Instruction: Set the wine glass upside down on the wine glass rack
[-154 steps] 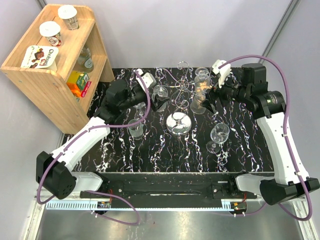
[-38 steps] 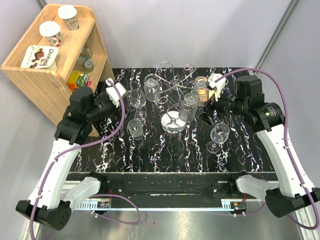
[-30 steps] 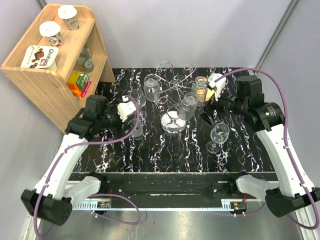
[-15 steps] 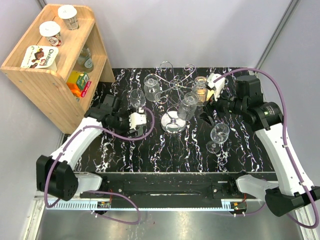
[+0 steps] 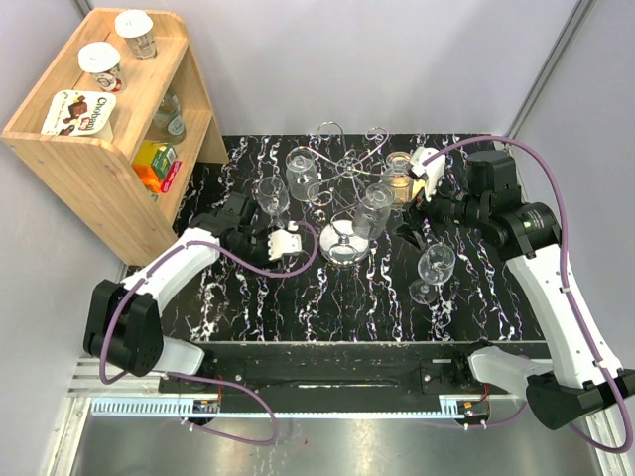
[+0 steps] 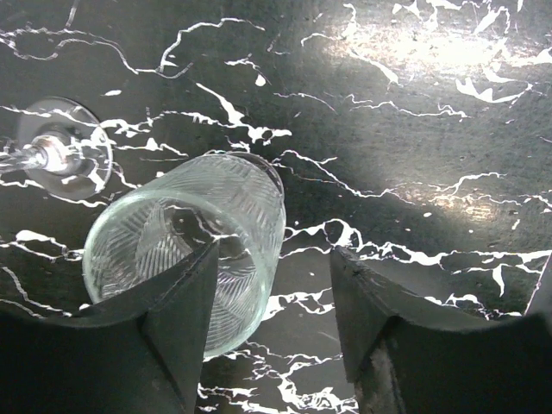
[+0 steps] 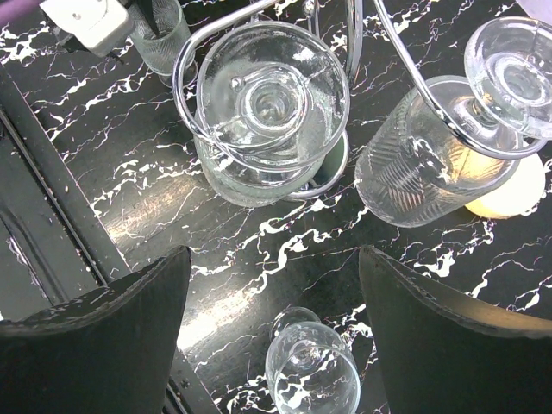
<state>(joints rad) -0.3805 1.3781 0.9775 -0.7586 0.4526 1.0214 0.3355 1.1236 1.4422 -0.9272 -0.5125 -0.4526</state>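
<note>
From above, shows the left arm (image 5: 189, 260) stretched low over the table (image 5: 476, 297), wrist bent down just left of the wine glass rack (image 5: 344, 245), and the right arm (image 5: 541, 248) raised on the rack's right. Through the left wrist camera, finds the left fingers (image 6: 177, 328) apart, the wine glass (image 6: 190, 207) on the table partly behind one and partly in the gap, apparently upright, long axis vertical, mouth toward the lens. Through the right wrist camera, finds the right fingers (image 7: 103, 336) wide apart, gripping nothing, beside glasses (image 7: 272, 103) hung foot-up on the rack.
</note>
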